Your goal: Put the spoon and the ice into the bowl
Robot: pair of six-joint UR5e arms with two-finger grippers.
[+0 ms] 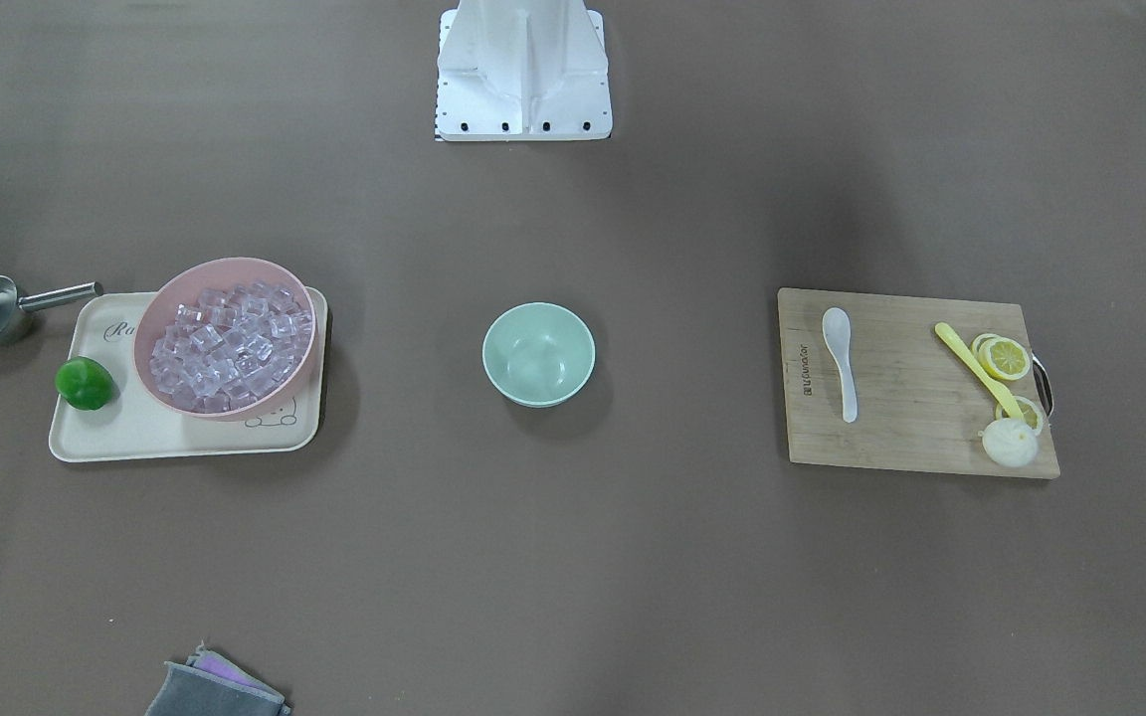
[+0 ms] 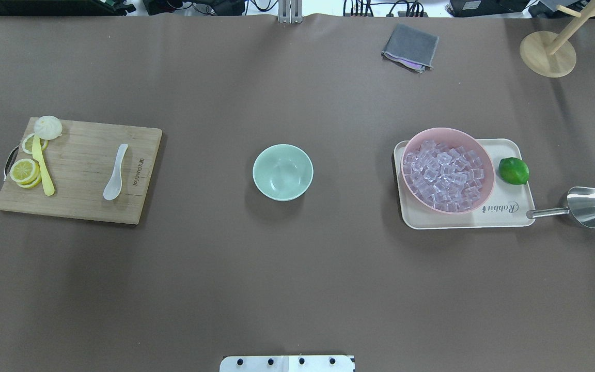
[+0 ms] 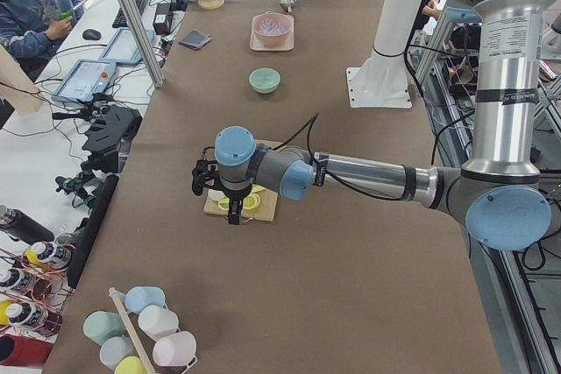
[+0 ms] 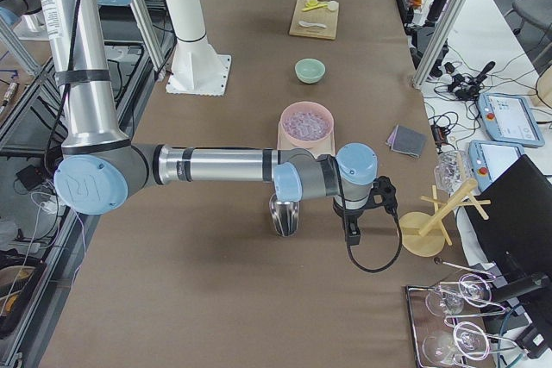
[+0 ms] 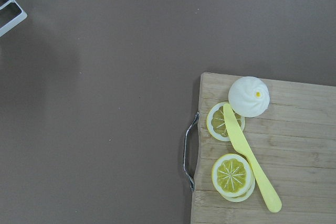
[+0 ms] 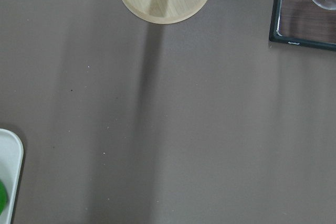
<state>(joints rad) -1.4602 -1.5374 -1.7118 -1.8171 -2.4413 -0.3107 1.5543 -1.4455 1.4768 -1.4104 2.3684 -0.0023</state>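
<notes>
- The left gripper hangs off the near arm above the handle end of the wooden cutting board, fingers pointing down. From where it shows I cannot tell whether the fingers are apart or together.
- Straight below its wrist camera are the lemon slices, the slim yellow utensil laid across them, and a round white bun-like piece at the board's corner.
- The spoon lies flat on the same board, near the edge facing the table's middle, well apart from the lemon slices and touching nothing else.
- The right gripper hangs off the other arm at the far end of the table, just beside the steel scoop, between it and the wooden stand. Its fingers are wide apart.
- The scoop's handle reaches to the corner of the cream tray.
- On that tray sit a lime and the pink bowl, and the ice is heaped inside the pink bowl.
- The bowl, mint green, stands alone at the middle of the brown table, between board and tray, with nothing in it.
- A folded grey cloth lies near the operators' edge.
</notes>
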